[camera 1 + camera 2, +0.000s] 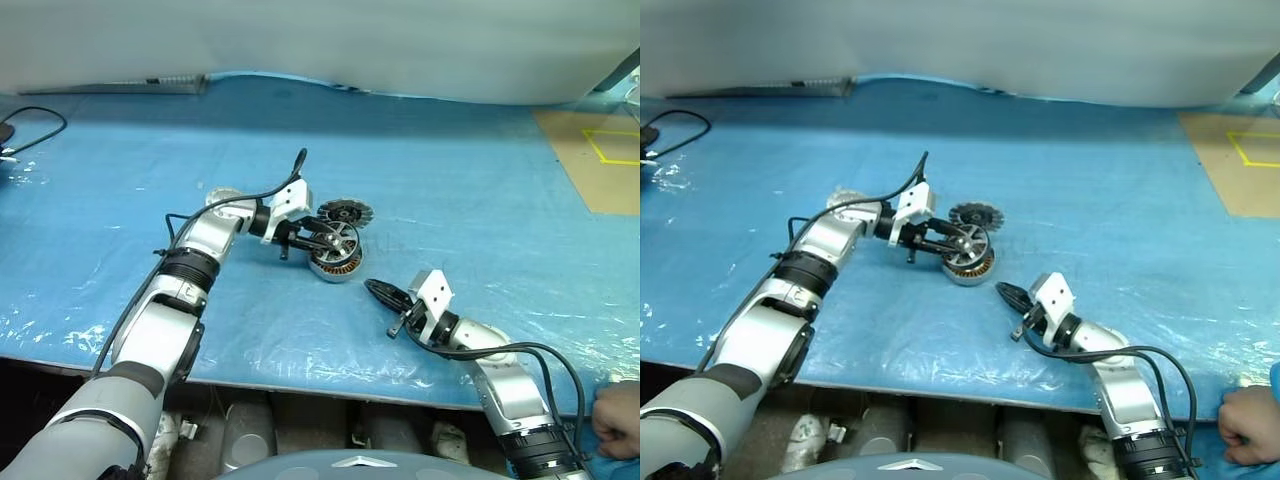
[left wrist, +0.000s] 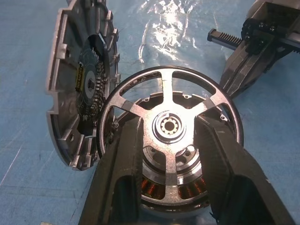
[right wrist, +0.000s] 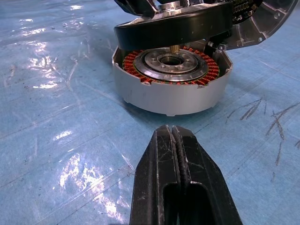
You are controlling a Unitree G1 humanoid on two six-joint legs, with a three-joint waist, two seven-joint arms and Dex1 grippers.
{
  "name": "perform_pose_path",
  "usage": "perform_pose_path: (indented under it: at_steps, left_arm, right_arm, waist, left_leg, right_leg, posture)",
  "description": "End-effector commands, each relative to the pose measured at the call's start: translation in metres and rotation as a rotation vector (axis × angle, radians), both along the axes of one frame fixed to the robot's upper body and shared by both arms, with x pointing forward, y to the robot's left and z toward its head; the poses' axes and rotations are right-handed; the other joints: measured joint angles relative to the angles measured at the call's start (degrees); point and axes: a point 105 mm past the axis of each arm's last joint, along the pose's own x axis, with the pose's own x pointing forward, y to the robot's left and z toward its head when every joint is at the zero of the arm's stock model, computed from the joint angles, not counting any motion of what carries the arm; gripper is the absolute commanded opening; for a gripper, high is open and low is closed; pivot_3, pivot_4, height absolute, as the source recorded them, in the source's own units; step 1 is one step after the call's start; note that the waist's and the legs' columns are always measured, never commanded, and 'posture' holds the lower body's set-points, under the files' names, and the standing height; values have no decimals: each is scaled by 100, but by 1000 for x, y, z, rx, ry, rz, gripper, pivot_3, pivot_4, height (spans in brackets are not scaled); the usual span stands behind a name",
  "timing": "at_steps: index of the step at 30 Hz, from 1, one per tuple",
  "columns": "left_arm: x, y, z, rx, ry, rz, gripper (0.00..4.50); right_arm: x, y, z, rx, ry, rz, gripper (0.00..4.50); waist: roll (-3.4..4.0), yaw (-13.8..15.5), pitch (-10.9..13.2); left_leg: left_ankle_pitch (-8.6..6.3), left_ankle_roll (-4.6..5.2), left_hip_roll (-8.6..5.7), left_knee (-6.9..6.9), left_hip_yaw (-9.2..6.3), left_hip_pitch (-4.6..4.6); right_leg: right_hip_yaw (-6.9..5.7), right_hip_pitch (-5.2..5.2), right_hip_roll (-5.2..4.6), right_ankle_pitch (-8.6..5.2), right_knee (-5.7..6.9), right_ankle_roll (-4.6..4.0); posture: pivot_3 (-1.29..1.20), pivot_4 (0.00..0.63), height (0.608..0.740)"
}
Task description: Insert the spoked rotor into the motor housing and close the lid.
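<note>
My left gripper (image 1: 330, 240) is shut on the spoked rotor (image 1: 340, 238), one finger to each side of its hub (image 2: 169, 126). The rotor's black rim (image 3: 173, 28) hangs tilted just over the open top of the motor housing (image 3: 171, 89). Copper windings (image 2: 150, 192) and the pale centre show under the spokes. The lid (image 1: 346, 212), a toothed silver disc, stands tilted on the far side of the housing (image 1: 337, 266), its inner face (image 2: 75, 89) turned toward the rotor. My right gripper (image 3: 173, 133) is shut on nothing, low over the blue sheet a short way in front of the housing.
A blue plastic sheet (image 1: 450, 180) covers the table. A brown board with yellow tape (image 1: 600, 155) lies at the far right. A black cable (image 1: 35, 130) sits at the far left. A person's hand (image 1: 618, 420) rests at the near right corner, by the table's front edge.
</note>
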Motion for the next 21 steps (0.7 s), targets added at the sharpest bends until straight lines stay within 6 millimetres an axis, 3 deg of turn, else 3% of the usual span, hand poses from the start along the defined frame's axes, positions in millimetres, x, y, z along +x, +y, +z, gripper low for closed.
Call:
perform_pose_path:
  at_steps: [1,21]
  left_arm:
    - [0,0,1,27,-9,-18,1309]
    - [-4,-1,-16,113,-20,-54,1309]
  right_arm:
    - [0,3,6,17,-24,7,0]
    - [2,2,5,15,-25,-9,0]
  waist:
    - [0,0,0]
    - [0,-5,0]
  left_leg:
    - [0,0,0,0,0,0]
    - [-2,-3,1,-1,0,1]
  right_leg:
    - [0,0,0,0,0,0]
    - [0,1,0,0,0,0]
  posture:
    - [0,150,740]
    - [0,150,740]
